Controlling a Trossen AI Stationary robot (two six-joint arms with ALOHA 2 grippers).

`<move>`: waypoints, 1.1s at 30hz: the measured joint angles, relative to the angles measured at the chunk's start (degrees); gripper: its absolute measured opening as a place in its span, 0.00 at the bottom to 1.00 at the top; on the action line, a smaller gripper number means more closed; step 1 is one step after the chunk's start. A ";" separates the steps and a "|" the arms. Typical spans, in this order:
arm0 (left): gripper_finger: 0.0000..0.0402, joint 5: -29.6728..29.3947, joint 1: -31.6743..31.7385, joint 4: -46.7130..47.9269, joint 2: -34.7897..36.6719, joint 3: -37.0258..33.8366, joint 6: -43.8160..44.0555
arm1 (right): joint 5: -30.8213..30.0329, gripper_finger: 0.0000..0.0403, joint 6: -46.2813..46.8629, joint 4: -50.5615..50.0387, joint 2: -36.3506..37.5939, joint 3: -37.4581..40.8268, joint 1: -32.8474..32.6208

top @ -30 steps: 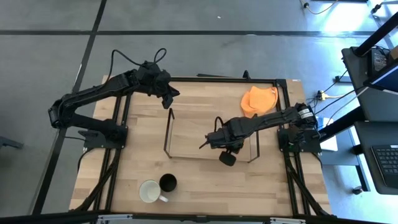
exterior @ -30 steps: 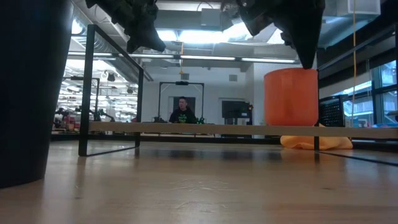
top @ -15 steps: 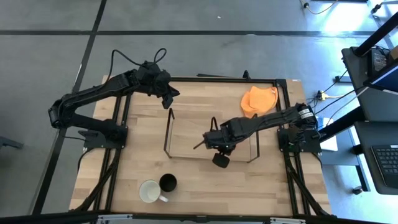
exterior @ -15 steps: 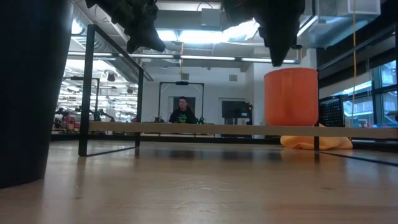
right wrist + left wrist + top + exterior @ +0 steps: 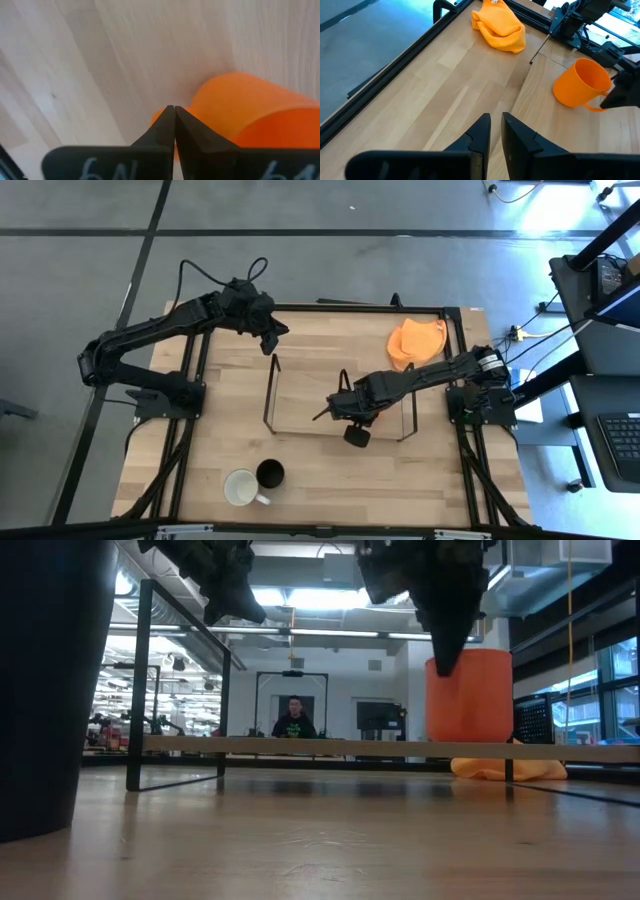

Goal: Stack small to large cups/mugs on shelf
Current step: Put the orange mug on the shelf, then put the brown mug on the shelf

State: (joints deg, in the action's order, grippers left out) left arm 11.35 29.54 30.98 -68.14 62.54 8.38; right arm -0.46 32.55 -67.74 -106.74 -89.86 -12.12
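Observation:
The orange mug [image 5: 580, 82] stands upright inside the black wire shelf [image 5: 270, 390], near its right end; my right arm hides it in the high view. My right gripper [image 5: 446, 665] points down, shut, with its tip beside the mug's wall [image 5: 240, 110] at the handle [image 5: 595, 106]. The white mug [image 5: 240, 487] and the black mug [image 5: 270, 473] stand side by side on the table near its front edge. My left gripper [image 5: 495, 117] hangs over the table's far left, with a narrow gap between its fingers and nothing in it. My right gripper's shut fingertips [image 5: 167, 117] come from above, pointing down, at the orange mug's handle side. Orange shows on both sides of the tips in the right wrist view. I cannot tell whether they touch the mug.
An orange cloth [image 5: 417, 340] lies crumpled at the table's far right corner. A black frame [image 5: 455, 380] runs around the table top. Bare wood lies between the shelf and the two mugs at the front. A person [image 5: 293, 720] sits far off in the room.
My right gripper has gone a little toward the table's left, then sunk beside the orange mug, and its wrist has turned. Its fingers have stayed shut. The mug has not moved.

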 joint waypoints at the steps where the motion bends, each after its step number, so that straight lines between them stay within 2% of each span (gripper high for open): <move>1: 0.10 -0.03 0.00 0.02 0.01 0.00 0.00 | 0.16 0.03 0.14 0.02 0.00 0.47 0.00; 16: 0.10 -1.90 0.07 0.02 0.02 0.00 0.02 | 0.51 0.03 -0.23 -3.52 0.00 0.80 -0.06; 23: 0.10 -1.92 0.07 0.00 0.00 0.00 0.02 | 3.58 0.03 -0.43 2.86 0.00 0.78 0.05; 29: 0.10 -1.74 0.07 0.00 0.02 0.00 0.19 | 3.75 0.03 -3.11 9.34 0.00 0.78 1.96; 33: 0.10 0.85 0.04 0.11 0.00 0.00 1.99 | 3.57 0.03 -6.66 11.55 0.00 0.78 4.36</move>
State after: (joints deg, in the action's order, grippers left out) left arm 12.21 29.58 31.10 -68.14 62.54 10.37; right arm 3.11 25.89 -56.19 -106.74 -89.08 -7.76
